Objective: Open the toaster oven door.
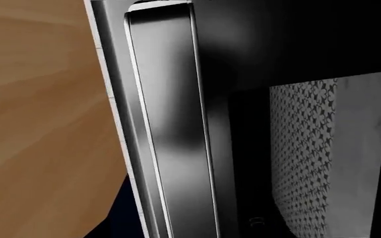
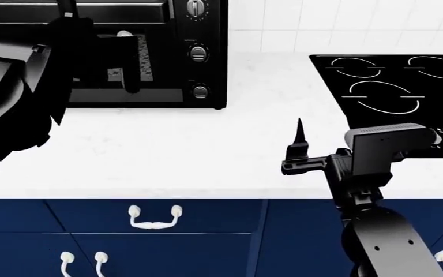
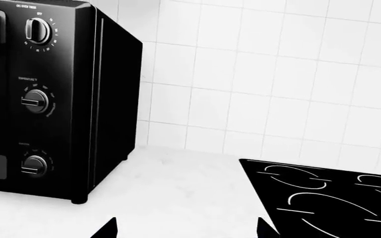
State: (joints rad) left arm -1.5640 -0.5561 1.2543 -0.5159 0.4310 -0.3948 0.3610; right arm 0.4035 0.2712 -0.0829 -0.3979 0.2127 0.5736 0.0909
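Left gripper [image 2: 125,63]: at toaster oven door [image 2: 90,52]; jaw state cannot be told.
Right gripper [image 2: 299,153]: spread, idle.
Handle [image 1: 167,124]: advise a steady pull outward and downward along the hinge arc.

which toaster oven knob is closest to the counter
The bottom knob of the toaster oven: it sits lowest in the column, under the middle and top knobs.

We see a glossy black toaster oven [image 3: 45,99], white counter [image 2: 206,150], navy cabinets [image 2: 206,236] and a white-ringed black stovetop [image 2: 391,86].
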